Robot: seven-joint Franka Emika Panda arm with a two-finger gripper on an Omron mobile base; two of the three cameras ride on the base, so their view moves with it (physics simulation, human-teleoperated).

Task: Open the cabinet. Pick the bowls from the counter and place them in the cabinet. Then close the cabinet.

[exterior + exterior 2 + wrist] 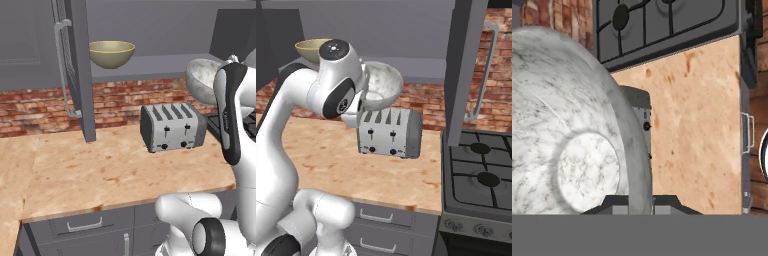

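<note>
Cabinet (150, 30): the dark grey wall unit stands open; its left door (80, 70) swings out over the counter with its long silver bar handle (62, 70) facing the room, and in the right base view the other door (466, 65) hangs open near the stove.
Counter (100, 170): the tan, red-mottled slab carries no bowl that shows; a silver four-slot toaster (172, 127) stands on it near the brick wall.
Stove (478, 175): a black gas hob just right of the counter, apart from the work.
Olive-tan bowl (112, 53): upright on the cabinet's shelf, so this one looks placed.
Marbled bowl (381, 86): white with grey veining, lifted off the counter, tilted on its side above the toaster and below the shelf's level; in the hand view (572, 130) its outside fills the left half.
Gripper (639, 202): the jaws are pinched tight on the marbled bowl's rim, which runs down between the two dark tips.
Progress: opening is done and one bowl is stowed; judging by the lifted bowl, the second is in transit.
Left to do: set the marbled bowl on the shelf beside the olive-tan one, release, then swing both doors closed.
</note>
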